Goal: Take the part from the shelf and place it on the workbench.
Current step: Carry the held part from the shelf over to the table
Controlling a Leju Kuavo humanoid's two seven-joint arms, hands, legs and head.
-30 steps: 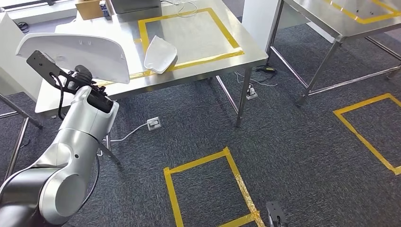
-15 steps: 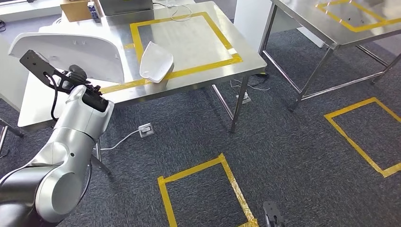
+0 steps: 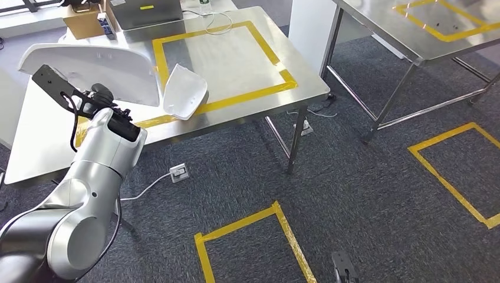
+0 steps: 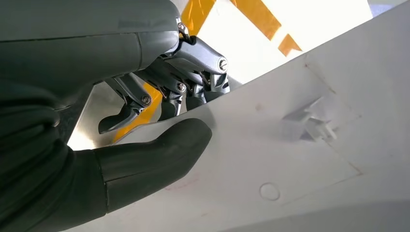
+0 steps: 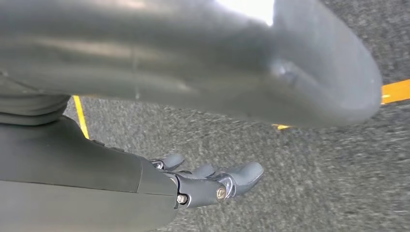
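A large white curved panel [image 3: 100, 68] is held by my left hand [image 3: 97, 97] above the left part of the steel workbench [image 3: 247, 59]. In the left wrist view the thumb [image 4: 159, 154] presses on the panel [image 4: 300, 159] and the darker fingers [image 4: 193, 92] wrap behind its edge. A smaller white shell part [image 3: 184, 91] lies on the bench across the yellow tape frame [image 3: 277, 59], just right of the held panel. My right hand [image 5: 208, 181] hangs over the carpet with its fingers apart and nothing in them.
A cardboard box [image 3: 85, 20] and a grey case [image 3: 147, 10] stand at the bench's far edge. A second steel table [image 3: 424, 35] stands to the right. Yellow tape squares [image 3: 247, 236] mark the carpet, where a socket box [image 3: 178, 173] and its cable also lie.
The whole view has shifted as the camera moved, and the bench now sits lower and further left in the picture. The left hand still holds the panel the same way.
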